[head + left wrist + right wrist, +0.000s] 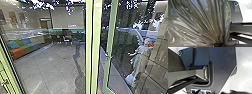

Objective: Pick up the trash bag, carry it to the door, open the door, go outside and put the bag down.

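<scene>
In the left wrist view the trash bag (200, 20) shows large, grey and shiny, its folds running together into a gathered neck. My left gripper (218, 45) is shut on that neck. The bag's rounded brownish side (175, 62) also shows in the right wrist view, beside the robot's jointed bar. How my right gripper stands cannot be made out. In the head view a glass door (110, 47) with a pale green frame stands at an angle, right of thick green posts (93, 47).
Behind the left glass pane lie a tiled floor (50, 67), a colourful sofa (23, 48) and chairs (67, 38). At the right a pale figure (141, 58), perhaps a person, shows at the glass; whether it is a reflection is unclear. Another green frame (8, 72) edges the left.
</scene>
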